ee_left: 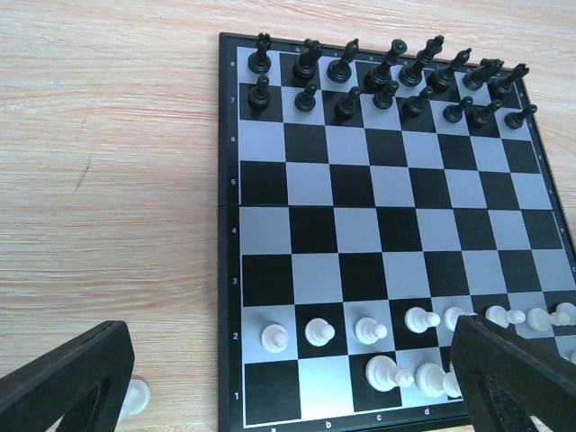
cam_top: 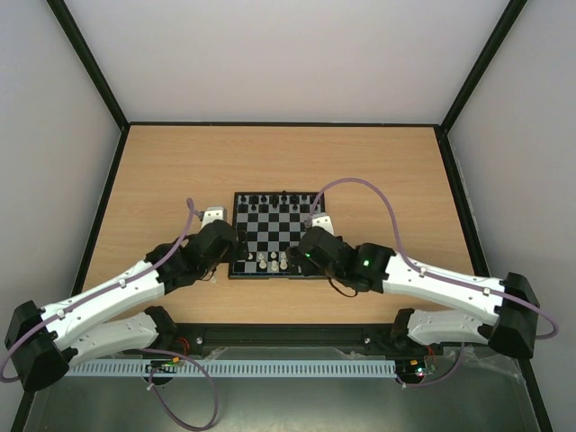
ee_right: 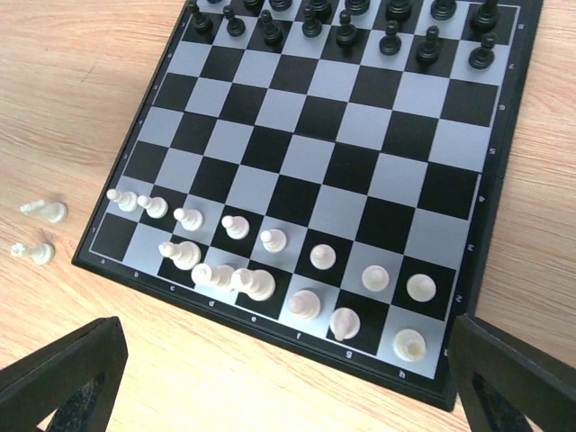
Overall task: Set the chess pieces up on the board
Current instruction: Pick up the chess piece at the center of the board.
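Facing the board (ee_right: 351,166), you see the left gripper (ee_left: 288,382) and right gripper (ee_right: 288,387) both spread wide, gripping nothing. Black pieces (ee_right: 346,31) line the two far rows; white pieces (ee_right: 324,256) stand along the near rows. Two white strays (ee_right: 49,211) stand on the table (ee_right: 72,90) beside the board's corner, both upright.

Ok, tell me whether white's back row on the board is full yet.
Not full. Its two left-end squares are bare, and two white pieces stand on the table off the board.
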Motion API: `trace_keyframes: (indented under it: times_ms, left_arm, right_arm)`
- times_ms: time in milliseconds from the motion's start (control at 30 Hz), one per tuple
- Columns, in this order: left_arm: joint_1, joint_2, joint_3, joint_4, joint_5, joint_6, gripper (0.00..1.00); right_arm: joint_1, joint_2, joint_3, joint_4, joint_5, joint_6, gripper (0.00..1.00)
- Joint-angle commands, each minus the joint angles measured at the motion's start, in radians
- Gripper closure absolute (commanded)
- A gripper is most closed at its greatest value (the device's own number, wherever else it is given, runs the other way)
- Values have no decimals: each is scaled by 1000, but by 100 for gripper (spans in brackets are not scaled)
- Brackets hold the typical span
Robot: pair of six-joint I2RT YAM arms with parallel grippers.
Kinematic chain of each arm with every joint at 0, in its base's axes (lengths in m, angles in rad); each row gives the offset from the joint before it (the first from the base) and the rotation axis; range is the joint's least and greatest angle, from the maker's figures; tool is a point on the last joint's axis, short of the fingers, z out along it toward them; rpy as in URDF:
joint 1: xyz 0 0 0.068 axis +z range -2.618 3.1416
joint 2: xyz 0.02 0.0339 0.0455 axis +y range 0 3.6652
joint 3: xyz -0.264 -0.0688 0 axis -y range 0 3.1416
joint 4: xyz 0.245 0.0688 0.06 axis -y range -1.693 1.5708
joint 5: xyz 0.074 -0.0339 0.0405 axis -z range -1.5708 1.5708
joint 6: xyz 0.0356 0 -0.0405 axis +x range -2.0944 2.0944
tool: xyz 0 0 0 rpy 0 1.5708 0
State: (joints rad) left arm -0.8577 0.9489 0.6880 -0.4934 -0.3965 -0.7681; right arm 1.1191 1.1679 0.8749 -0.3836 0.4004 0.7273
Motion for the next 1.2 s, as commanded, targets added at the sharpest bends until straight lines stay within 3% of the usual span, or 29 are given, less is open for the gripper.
trace_keyframes:
  times_ms: [0,233,500,767,1167]
  left_arm:
    - [6,26,40,-27,-11,-4,1]
    - [8,38,59,-64,-42,-45,1]
    - [34,29,41,-185,-28,-119,1]
    - [44,97,42,-188,48,-158,1]
    - [43,95,-84,-139,100,-249,1]
  right_arm:
    - [-4,-85,-60,-27,53,-14,1]
    - [-7,-190,-125,-18,109,-33,1]
    - [-17,-195,-133,9,110,-57,1]
    - [-28,-201,-145,17,112,-75,1]
    - [-45,-224,-189,38,99,-89,1]
